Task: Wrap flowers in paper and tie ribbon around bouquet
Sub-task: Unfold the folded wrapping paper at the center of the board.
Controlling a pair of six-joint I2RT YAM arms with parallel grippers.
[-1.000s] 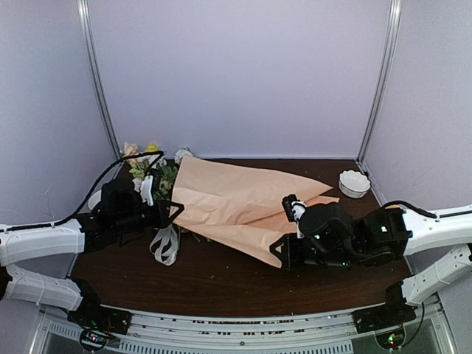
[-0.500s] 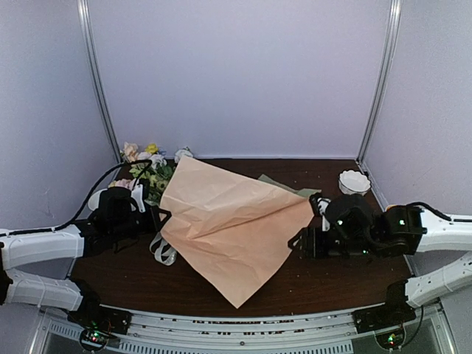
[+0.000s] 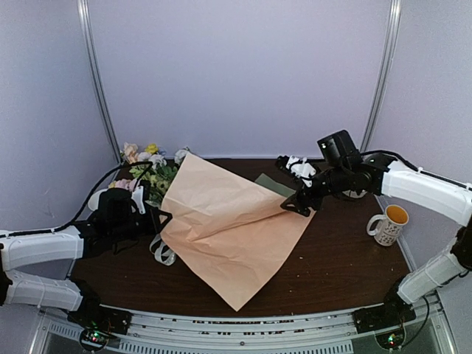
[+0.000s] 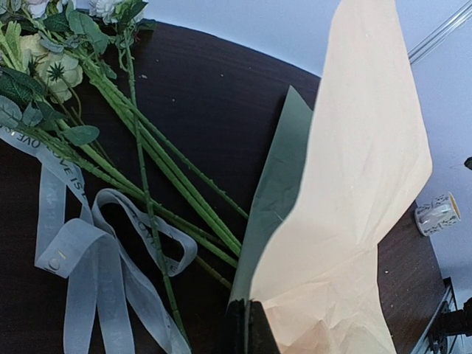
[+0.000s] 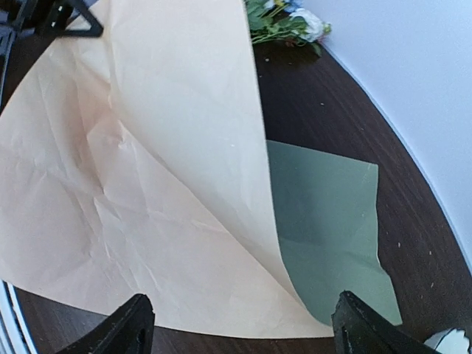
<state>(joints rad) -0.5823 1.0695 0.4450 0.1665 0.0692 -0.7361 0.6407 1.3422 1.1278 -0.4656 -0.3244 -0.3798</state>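
- left tool [image 4: 244,324]: jaws closed tight on the near-left edge of the paper [image 3: 228,228]. judged to be an anchor, so the sheet cannot slide while the other side is worked.
- right tool [image 5: 242,310]: jaws spread wide, nothing between them. it hangs above the sheet's far-right corner, clear of it.
- paper: lies mid-bench, tan, creased. a separate sage-green sheet lies under it, so a wedge of that shows at the far right. one corner points at the near edge of the bench [image 3: 339,258].
- flowers [image 4: 147,162]: far-left corner of the bench, blooms towards the back wall. stems slant in and reach the sheet's left edge. they are beside the sheet, not wrapped in it.
- ribbon [image 4: 96,258]: slack loops on the bench, crossing the stems just left of the pinched edge. untied.
- mug [image 3: 387,225]: right side, well apart from the sheet.
- judgement: early in the wrap. the sheet needs squaring, and the stems need laying on it, before any roll. risk: the pinched edge tears or drags the stems.
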